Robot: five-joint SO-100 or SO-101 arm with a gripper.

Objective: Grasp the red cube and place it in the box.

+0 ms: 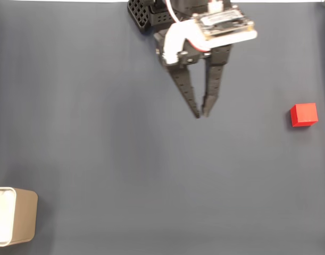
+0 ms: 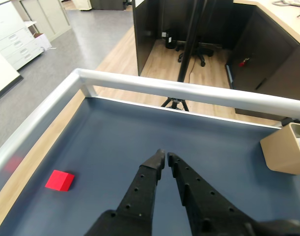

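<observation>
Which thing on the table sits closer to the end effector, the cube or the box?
The red cube, at the fixed view's right edge; the beige box sits far off in the bottom-left corner.

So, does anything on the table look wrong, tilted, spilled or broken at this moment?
Nothing stands out. The red cube sits flat on the blue mat, intact. The box stands upright at the mat's edge in the fixed view, partly cut off by the frame. The gripper hangs apart from both, fingertips nearly together and holding nothing.

Fixed view looking straight down on the worktop (image 1: pixel 98 133) from above, wrist view riding close behind the pincer (image 2: pixel 164 157), facing forward and downward, both sharing the blue surface.
</observation>
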